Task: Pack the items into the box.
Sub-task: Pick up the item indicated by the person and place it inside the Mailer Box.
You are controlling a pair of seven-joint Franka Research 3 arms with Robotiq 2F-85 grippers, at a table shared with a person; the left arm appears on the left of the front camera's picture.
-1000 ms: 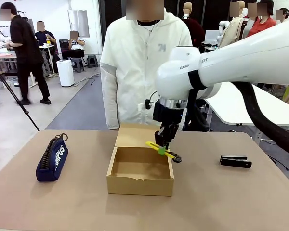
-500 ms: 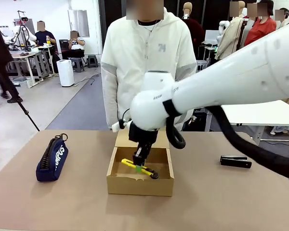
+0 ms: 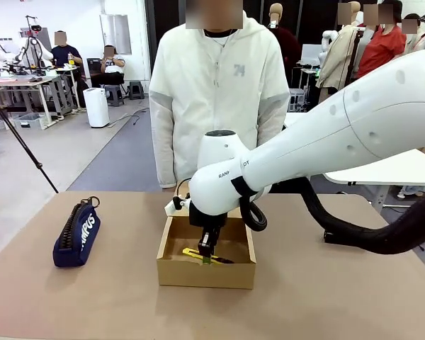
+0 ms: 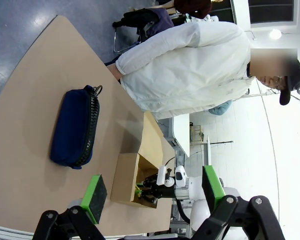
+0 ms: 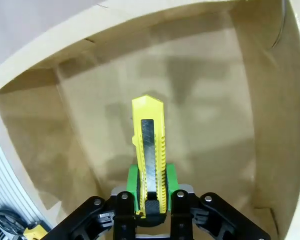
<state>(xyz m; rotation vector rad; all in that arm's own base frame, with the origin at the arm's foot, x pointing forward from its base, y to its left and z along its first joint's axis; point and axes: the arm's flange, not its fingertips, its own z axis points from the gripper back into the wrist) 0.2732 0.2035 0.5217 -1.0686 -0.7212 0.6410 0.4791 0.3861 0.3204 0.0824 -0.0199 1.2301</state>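
**Yellow tool gripped low inside the box**

Front view: the right gripper [image 3: 207,253] sits down inside the open box [image 3: 205,273], clenched on the yellow-and-black tool [image 3: 192,252]. The tool's long axis runs roughly left to right between the side walls. The navy pouch [image 3: 76,234] lies well to the left, its length running away from the camera, with bare table [image 3: 326,297] around it.

Left wrist view: the left gripper [image 4: 153,192] is spread wide and grasps nothing.

Right wrist view: the tool's angled tip points at the far wall and stops short of it, with bare floor on either side.
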